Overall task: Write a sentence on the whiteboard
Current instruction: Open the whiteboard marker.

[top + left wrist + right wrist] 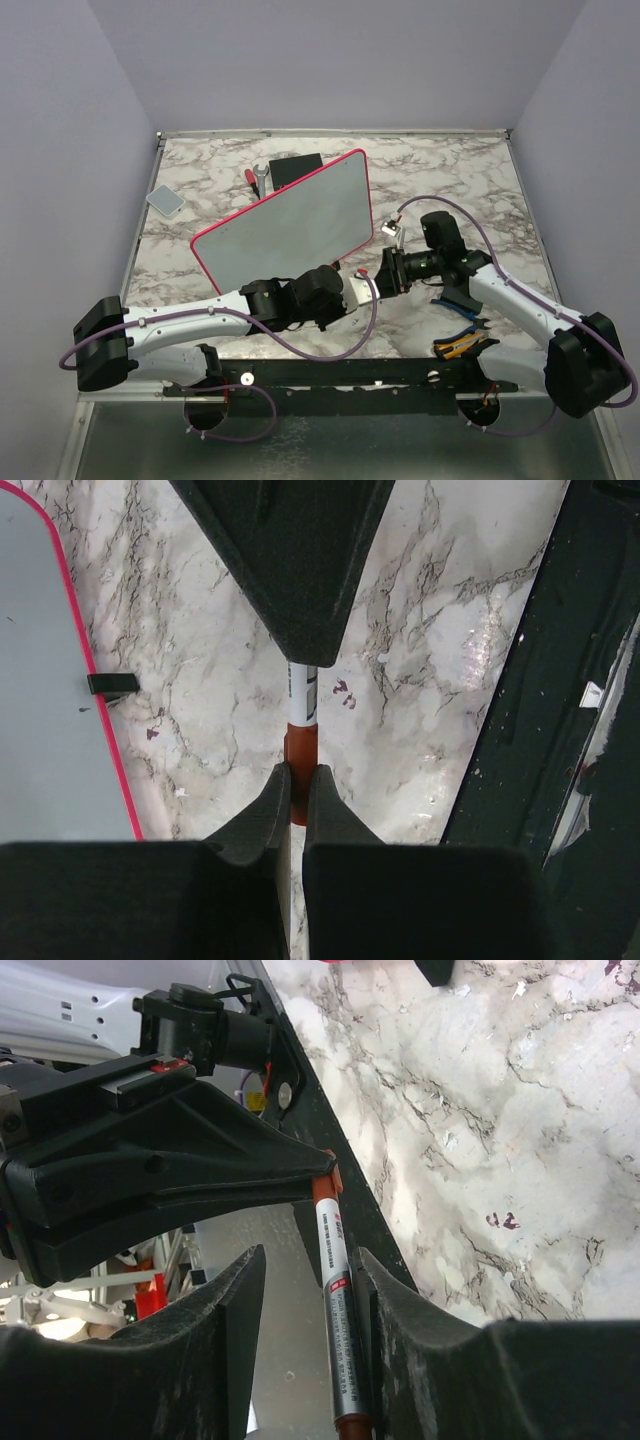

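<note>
Marbled tbl, lilac walls; L end effector pinches marker

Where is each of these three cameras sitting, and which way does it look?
Top: above and behind, looking down on the table, whiteboard and both arms.
Left wrist: on the left arm, looking past the left gripper, shut on a marker.
Right wrist: on the right arm, looking along the open right gripper.
Shared: both wrist views show the marker.
</note>
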